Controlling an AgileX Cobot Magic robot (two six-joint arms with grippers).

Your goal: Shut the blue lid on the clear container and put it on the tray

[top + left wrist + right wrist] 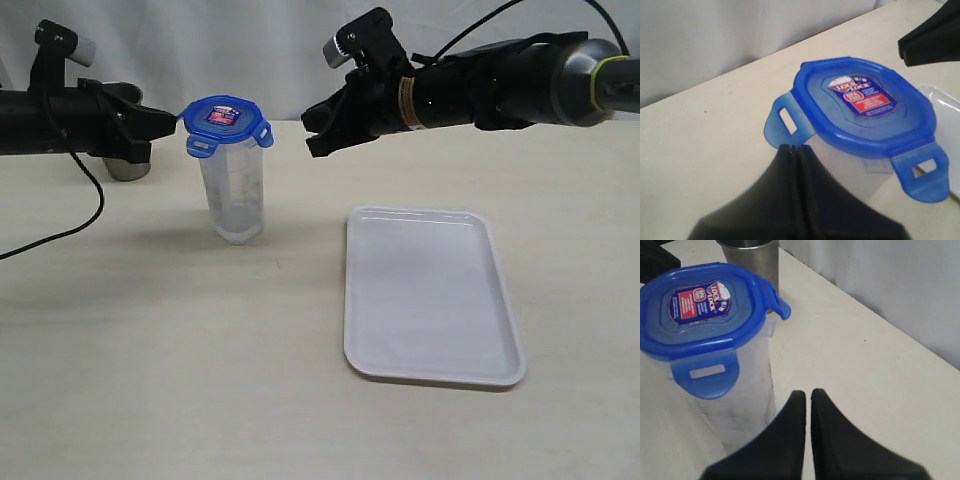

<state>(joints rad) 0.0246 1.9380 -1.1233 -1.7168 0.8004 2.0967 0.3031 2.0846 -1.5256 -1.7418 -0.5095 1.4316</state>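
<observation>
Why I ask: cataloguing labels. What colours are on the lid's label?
Red and white label; left wrist view.

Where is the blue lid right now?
In the exterior view, the blue lid sits on top of the clear container, left of centre, with the white tray lying to its right and nearer the camera.

Robot lab bench, bare beige table [150, 380], white curtain backdrop [250, 50], cabled black arms [500, 85]
</observation>
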